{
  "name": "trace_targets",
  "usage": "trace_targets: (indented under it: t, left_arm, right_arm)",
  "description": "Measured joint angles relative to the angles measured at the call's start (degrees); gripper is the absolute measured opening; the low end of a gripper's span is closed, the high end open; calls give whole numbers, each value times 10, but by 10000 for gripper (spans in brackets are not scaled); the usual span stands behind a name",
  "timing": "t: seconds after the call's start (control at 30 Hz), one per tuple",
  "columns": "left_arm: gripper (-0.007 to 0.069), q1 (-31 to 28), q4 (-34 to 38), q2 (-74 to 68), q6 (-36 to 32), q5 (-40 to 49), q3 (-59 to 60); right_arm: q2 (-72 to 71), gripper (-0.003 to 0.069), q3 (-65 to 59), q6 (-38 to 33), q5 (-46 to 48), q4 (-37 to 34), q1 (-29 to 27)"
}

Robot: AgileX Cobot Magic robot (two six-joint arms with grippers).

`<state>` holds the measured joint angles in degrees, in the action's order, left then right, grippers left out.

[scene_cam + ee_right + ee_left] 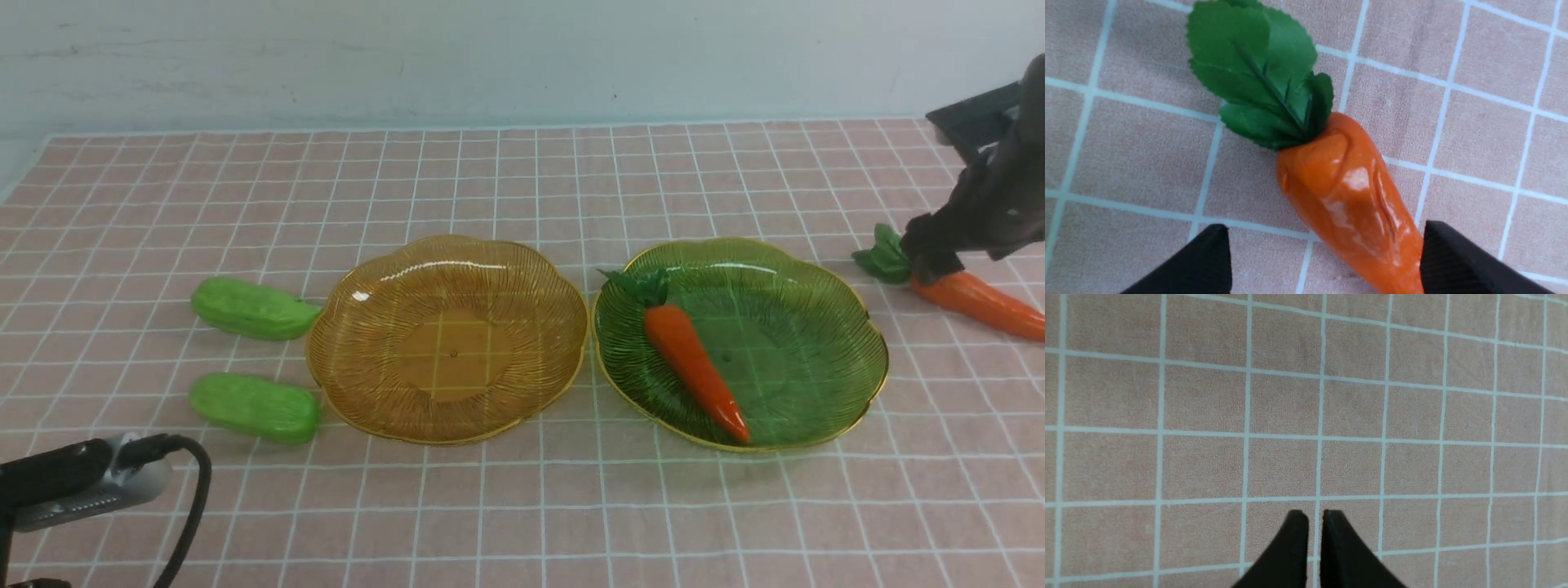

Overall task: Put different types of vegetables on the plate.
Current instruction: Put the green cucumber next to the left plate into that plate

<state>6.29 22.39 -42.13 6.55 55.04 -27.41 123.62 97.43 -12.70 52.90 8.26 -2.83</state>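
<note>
Two green cucumbers (253, 308) (255, 407) lie on the cloth left of an empty amber plate (447, 351). A green plate (792, 327) to its right holds one orange carrot (694, 359). The second carrot (980, 300) lies on the cloth right of the green plate. My right gripper (931, 265) is down over its leafy end. In the right wrist view the gripper (1325, 245) is open and straddles the carrot (1347, 192); one finger (1453, 261) touches its side, the other stands apart. My left gripper (1314, 516) is shut and empty over bare cloth.
A pink checked cloth (522, 506) covers the table. My left arm's wrist and its cable (82, 482) sit at the near left corner, close to the nearer cucumber. The dark shape at the far right edge is part of the right arm.
</note>
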Motion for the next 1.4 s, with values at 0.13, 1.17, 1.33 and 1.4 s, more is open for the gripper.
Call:
trace_targets:
  t: [0.13,1.17,1.33,1.4]
  left_arm:
    - [38,0,0,0,6,0,0]
    - [39,0,-4,0,9,-26,0]
    - [67,0,-4,0,9,-41,0]
    - [85,0,-4,0,9,-50,0]
  right_arm:
    - [24,568,0,0,-26,16,0]
    - [-29,377,132,83,176,-303,33]
    - [-13,377,132,88,177,-275,95]
    - [-4,377,132,90,178,-256,116]
